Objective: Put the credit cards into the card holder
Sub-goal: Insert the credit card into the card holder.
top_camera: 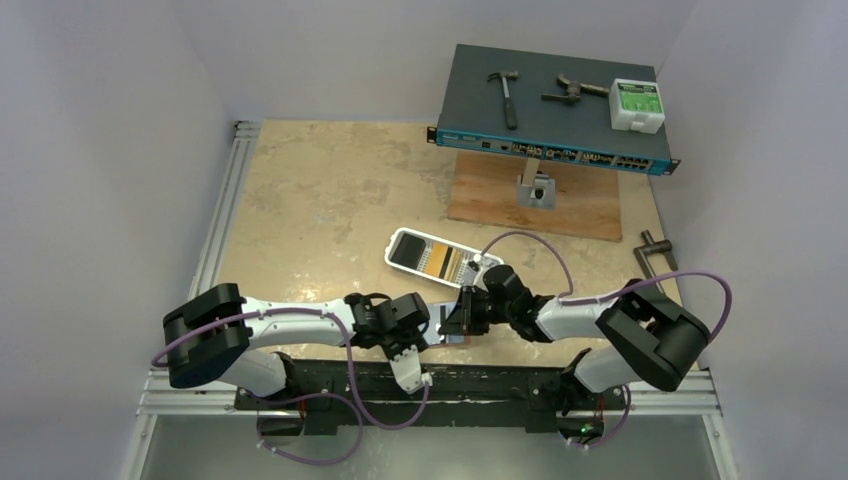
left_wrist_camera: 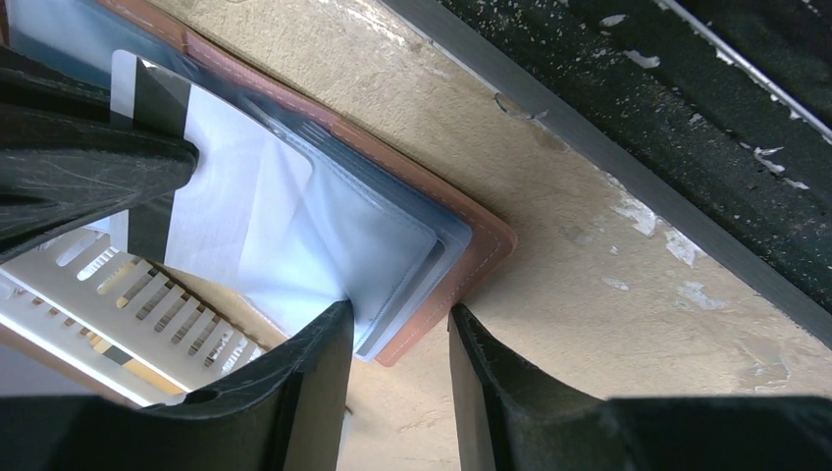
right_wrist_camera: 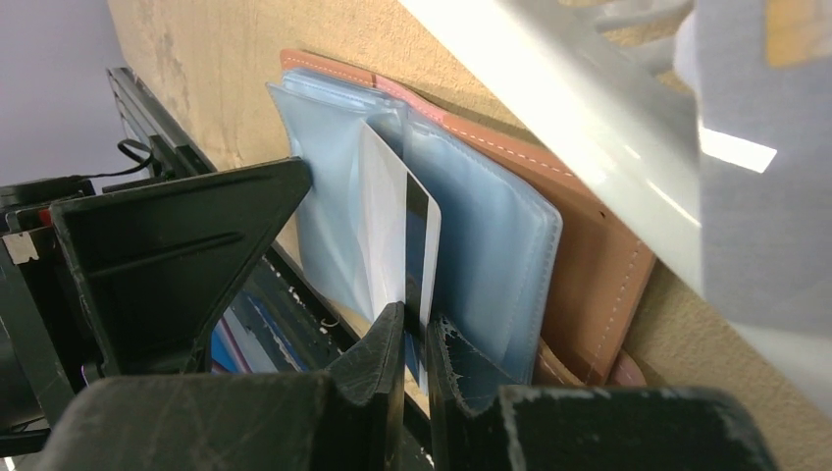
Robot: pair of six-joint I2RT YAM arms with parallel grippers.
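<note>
Found both arms folded inward, meeting low at the near edge of the desk [top_camera: 320,200].

Noted the card holder [right_wrist_camera: 594,265] lying open there. Reddish-brown leather underneath, stitched along the rim, with pale-blue clear sleeves [right_wrist_camera: 491,245] fanned on top. Hardly visible from above, mostly hidden under the two wrists.

Noted the right gripper [right_wrist_camera: 414,329] closed on a credit card [right_wrist_camera: 390,211], with a small gap left beyond the card's own thickness. White face, black stripe along one edge, pinched by its near end between the fingertips. Card up on edge, nosed in among the sleeves. Can't tell whether inside a pocket or only between two leaves.

Noted the left gripper [left_wrist_camera: 400,312] partway open, bare desk showing through the gap. Tips set at one corner of the holder: one fingertip [left_wrist_camera: 329,329] against the edge of the sleeves, the other just off the leather corner. Nothing seen clamped. From the right wrist camera, one broad black finger of it close beside the outermost sleeve; contact unclear.

Logged the white tray [top_camera: 400,243] just beyond the grippers, further into the desk and lying on a diagonal. More cards [top_camera: 440,262] inside, showing as dark and orange-yellow bands. Slotted floor of the tray also visible past the held card in the left wrist view.

Logged at the far edge a dark network switch [top_camera: 540,110], raised over a wooden board [top_camera: 535,205] and carrying a hammer [top_camera: 505,95] and a white box [top_camera: 637,105].
</note>
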